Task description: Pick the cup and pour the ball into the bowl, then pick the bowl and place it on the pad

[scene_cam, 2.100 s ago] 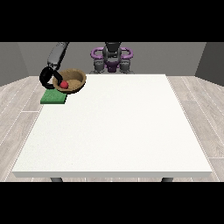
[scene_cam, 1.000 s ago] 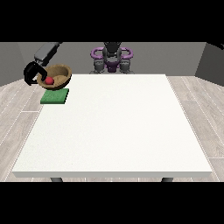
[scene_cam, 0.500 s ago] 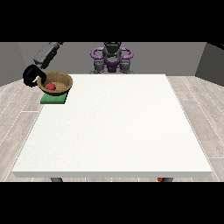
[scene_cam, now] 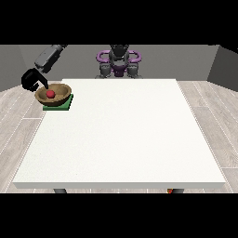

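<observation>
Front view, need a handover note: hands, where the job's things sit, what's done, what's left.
Hand at the view's left: at the bowl's left rim, fingers curled there.
Other hand: not in view.
Bowl sits over the green pad at the table's far left corner, red ball inside.
No cup visible.
Done: ball in bowl, bowl at the pad.
Left: confirm the bowl rests on the pad, draw the arm back.

grey torso (scene_cam: 119, 62) with purple rings, grey arm (scene_cam: 49, 57), black hand (scene_cam: 32, 79)
</observation>
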{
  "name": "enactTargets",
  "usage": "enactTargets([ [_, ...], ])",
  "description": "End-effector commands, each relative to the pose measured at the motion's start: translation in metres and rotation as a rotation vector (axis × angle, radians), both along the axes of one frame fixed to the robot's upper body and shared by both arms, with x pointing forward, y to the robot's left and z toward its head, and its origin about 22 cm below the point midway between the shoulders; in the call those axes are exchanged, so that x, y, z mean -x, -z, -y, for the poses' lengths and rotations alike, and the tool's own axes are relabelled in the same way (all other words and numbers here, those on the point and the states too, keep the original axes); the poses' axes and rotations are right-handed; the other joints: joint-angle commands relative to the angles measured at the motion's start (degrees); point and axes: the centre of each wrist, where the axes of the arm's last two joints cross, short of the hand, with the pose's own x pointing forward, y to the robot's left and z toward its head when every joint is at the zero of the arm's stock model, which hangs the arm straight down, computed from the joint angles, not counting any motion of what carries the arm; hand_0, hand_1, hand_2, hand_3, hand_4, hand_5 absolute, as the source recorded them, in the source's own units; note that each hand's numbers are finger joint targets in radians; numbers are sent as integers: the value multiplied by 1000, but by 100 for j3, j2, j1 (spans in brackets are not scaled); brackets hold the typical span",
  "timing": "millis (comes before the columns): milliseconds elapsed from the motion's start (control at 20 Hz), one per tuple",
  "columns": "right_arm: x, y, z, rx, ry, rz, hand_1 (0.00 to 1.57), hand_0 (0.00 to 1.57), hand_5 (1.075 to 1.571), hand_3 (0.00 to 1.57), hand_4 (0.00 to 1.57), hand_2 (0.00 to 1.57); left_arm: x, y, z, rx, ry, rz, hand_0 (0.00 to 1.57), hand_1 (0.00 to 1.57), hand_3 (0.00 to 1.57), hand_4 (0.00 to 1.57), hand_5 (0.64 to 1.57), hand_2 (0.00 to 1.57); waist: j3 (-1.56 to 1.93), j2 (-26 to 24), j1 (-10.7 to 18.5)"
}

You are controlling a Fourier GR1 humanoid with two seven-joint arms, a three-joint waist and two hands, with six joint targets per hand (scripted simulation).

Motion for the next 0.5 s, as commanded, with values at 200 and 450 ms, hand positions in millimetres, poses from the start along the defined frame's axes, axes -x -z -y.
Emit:
enactTargets([
  [200,-16,-13,-10,38,25,144,1385,1385,1536,721,0,1336,3,-28,-7,-10,5,101,0,0,0,1191,1564,0,4,589,127],
  [450,-13,-19,-1,76,-50,9,194,194,1454,787,0,412,11,-20,-17,-15,0,48,0,0,0,1194,1569,0,2,336,246],
])
